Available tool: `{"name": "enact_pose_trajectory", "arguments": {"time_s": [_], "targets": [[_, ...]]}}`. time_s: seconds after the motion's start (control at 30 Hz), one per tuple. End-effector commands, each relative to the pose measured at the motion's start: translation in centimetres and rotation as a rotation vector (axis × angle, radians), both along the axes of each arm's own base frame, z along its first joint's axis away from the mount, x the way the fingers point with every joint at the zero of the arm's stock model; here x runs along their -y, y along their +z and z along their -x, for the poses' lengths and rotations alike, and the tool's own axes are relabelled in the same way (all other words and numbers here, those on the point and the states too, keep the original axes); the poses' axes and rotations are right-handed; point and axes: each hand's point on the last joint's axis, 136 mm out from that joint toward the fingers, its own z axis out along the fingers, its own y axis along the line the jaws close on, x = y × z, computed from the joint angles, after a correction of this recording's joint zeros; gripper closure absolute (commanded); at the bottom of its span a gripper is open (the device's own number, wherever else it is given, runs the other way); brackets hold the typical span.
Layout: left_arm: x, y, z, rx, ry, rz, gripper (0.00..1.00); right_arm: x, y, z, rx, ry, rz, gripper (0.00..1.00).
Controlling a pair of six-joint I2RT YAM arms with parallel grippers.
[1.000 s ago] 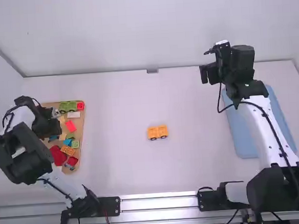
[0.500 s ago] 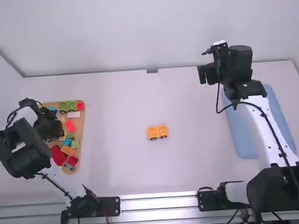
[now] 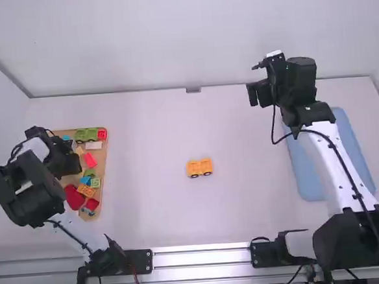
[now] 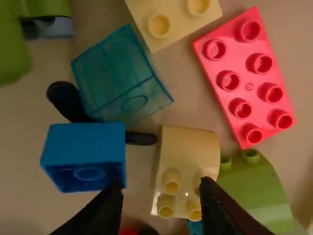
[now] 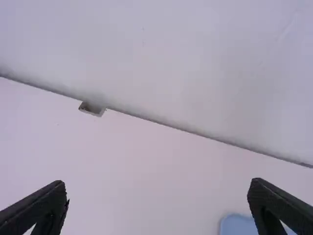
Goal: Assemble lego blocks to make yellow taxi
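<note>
An orange-yellow wheeled piece [image 3: 200,168] stands alone mid-table. At the far left my left gripper [image 3: 70,164] is over the wooden tray of loose blocks. In the left wrist view, the left gripper [image 4: 161,198] is open, its fingers either side of a pale yellow block [image 4: 190,152] and not touching it. Around it lie a blue block [image 4: 84,155], a clear teal block [image 4: 117,76], a red eight-stud plate [image 4: 247,78] and a green curved block [image 4: 259,188]. Raised at the right, my right gripper [image 3: 260,94] holds nothing; in the right wrist view the right gripper [image 5: 157,203] is wide open.
The wooden tray [image 3: 104,162] also holds a green wheeled piece [image 3: 85,135], a red block [image 3: 102,134] and several others. A blue mat [image 3: 307,173] lies under the right arm. A small grey bracket [image 3: 193,90] sits at the table's back edge.
The left gripper has lowered slightly toward the tray, then nearly stopped. My right gripper has drifted a little left. The orange-yellow wheeled piece has stayed put.
</note>
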Motion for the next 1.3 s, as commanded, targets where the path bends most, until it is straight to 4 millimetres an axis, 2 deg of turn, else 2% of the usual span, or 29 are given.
{"name": "enact_pose_trajectory", "arguments": {"time_s": [0.0, 0.1, 0.23, 0.37, 0.57, 0.73, 0.97, 1.07, 1.27], "targets": [[0.2, -1.4, 1.4, -0.072, 0.027, -0.004, 0.6, -0.1, 1.5, -0.4, 0.034, 0.001, -0.006, 0.02], [-0.8, -0.2, 1.2, -0.085, 0.079, -0.032, 0.58, -0.1, 1.6, -0.5, 0.039, 0.001, -0.006, 0.02], [0.0, 1.1, 0.1, -0.047, 0.066, 0.031, 0.59, -0.1, 1.5, -0.5, 0.037, 0.002, -0.006, 0.02], [0.4, 1.1, 0.2, -0.049, 0.051, 0.048, 0.56, -0.1, 1.5, -0.5, 0.038, 0.002, -0.006, 0.02], [1.0, 0.1, 0.7, -0.059, 0.033, 0.061, 0.5, -0.1, 1.5, -0.5, 0.038, 0.001, -0.006, 0.02], [1.6, -1.0, 1.6, -0.08, 0.033, 0.075, 0.54, -0.1, 1.5, -0.5, 0.038, 0.002, -0.007, 0.02], [1.5, -2.0, 1.1, -0.044, 0.027, 0.049, 0.53, -0.1, 1.5, -0.5, 0.038, 0.001, -0.006, 0.02], [1.6, -2.5, 1.1, -0.037, 0.022, 0.04, 0.57, -0.1, 1.5, -0.5, 0.037, 0.001, -0.006, 0.02], [1.8, -2.8, 1.1, -0.039, 0.018, 0.033, 0.57, -0.1, 1.5, -0.5, 0.038, 0.001, -0.006, 0.02]]}}
